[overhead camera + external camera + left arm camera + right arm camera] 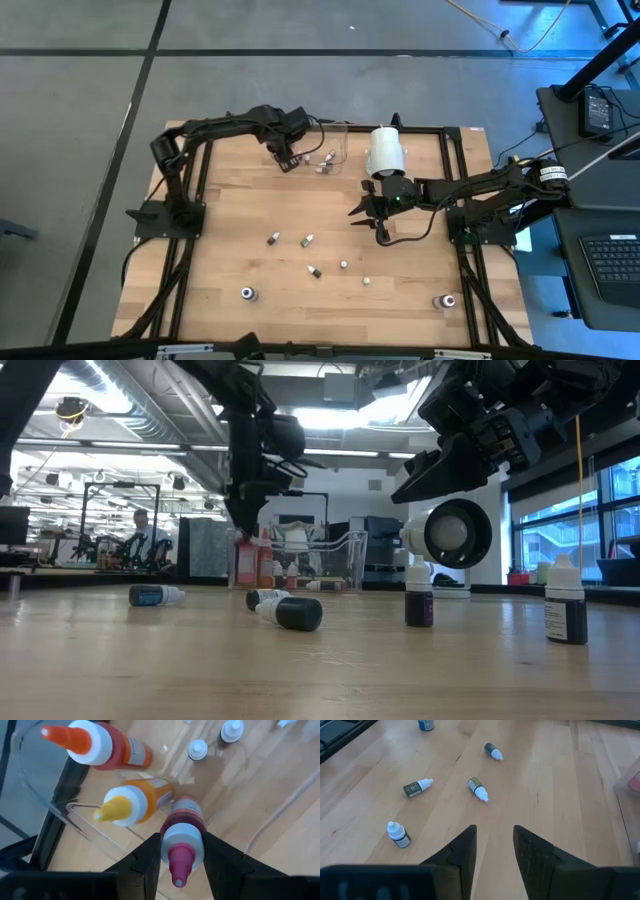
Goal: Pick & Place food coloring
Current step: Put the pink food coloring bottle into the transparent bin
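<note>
My left gripper [287,158] reaches down into the clear plastic tray [338,135] at the table's far side, shut on a food coloring bottle [186,812] with a red body, a white cap and a pink tip. Two more bottles stand beside it in the tray, one orange-tipped [95,742] and one yellow-tipped [131,805]. Small vials [197,749] stand further along the tray floor. My right gripper [370,215] hangs open above the middle of the table, with nothing between its fingers [462,845]. Several small bottles [307,240] lie or stand loose on the wood. My left gripper pinches the bottle's white cap [170,847], just below the pink tip, between its two fingers. The fingers come from above, pointing steeply down. The bottle stands upright next to the yellow-tipped one. I cannot tell whether its base rests on the tray floor.
A big white cylinder [385,150] lies right of the tray, close to my right arm. The tray's clear wall [45,800] curves around the bottles. Loose bottles lie scattered over the near half of the table [418,787], and one stands at the near right [445,300].
</note>
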You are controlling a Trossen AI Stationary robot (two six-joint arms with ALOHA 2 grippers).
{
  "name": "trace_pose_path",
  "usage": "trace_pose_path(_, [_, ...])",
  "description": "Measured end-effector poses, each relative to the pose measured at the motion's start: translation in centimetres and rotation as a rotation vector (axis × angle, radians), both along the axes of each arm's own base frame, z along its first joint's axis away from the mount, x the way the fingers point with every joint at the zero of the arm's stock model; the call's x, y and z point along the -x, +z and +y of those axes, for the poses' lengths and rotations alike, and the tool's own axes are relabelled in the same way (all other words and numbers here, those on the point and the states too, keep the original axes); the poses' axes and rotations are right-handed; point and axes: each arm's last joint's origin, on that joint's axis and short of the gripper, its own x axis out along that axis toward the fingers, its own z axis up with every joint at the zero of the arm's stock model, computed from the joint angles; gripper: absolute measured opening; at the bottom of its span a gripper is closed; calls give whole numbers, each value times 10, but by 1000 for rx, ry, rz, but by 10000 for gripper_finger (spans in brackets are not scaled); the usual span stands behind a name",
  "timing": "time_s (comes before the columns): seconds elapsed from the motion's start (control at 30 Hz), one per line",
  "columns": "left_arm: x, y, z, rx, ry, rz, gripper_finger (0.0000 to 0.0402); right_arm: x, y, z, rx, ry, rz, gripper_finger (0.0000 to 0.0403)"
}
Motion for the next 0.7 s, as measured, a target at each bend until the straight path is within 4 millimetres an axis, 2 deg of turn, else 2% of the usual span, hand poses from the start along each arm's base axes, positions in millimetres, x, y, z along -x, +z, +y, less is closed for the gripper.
trace_pose_path(0.7, [-1,-3,1,3,1,7,150,0,-1,0,-1,0,7,132])
